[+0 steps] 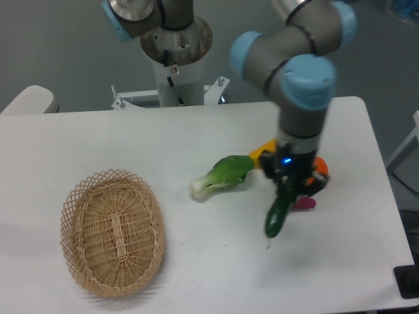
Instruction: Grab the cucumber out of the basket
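Observation:
The dark green cucumber (277, 216) hangs tilted above the table at centre right, its upper end held in my gripper (291, 190), which is shut on it. The tan wicker basket (112, 231) lies at the front left with nothing in it, far to the left of the gripper. The arm comes down from the upper right, and its wrist hides part of the vegetables behind it.
A bok choy (222, 174) lies at the table's middle. Just behind the gripper are a yellow vegetable (265, 148), an orange fruit (321, 168) and a small purple vegetable (305, 203), each partly covered by the arm. The robot's base (176, 46) stands at the back.

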`<act>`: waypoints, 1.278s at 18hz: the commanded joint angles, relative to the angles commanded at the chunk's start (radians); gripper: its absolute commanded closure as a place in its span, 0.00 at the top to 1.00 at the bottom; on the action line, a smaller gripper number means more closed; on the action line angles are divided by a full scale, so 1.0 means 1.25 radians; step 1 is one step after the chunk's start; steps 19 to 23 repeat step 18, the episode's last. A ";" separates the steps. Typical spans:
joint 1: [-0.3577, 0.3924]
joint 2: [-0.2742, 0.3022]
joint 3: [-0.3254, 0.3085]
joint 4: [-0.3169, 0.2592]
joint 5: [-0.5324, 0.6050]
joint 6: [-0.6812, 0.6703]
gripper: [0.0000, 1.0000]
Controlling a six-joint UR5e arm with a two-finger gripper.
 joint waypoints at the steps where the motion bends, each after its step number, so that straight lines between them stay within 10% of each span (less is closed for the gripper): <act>1: 0.006 -0.001 0.004 0.000 -0.001 0.012 0.17; 23: 0.009 -0.025 0.020 0.000 -0.001 0.024 0.17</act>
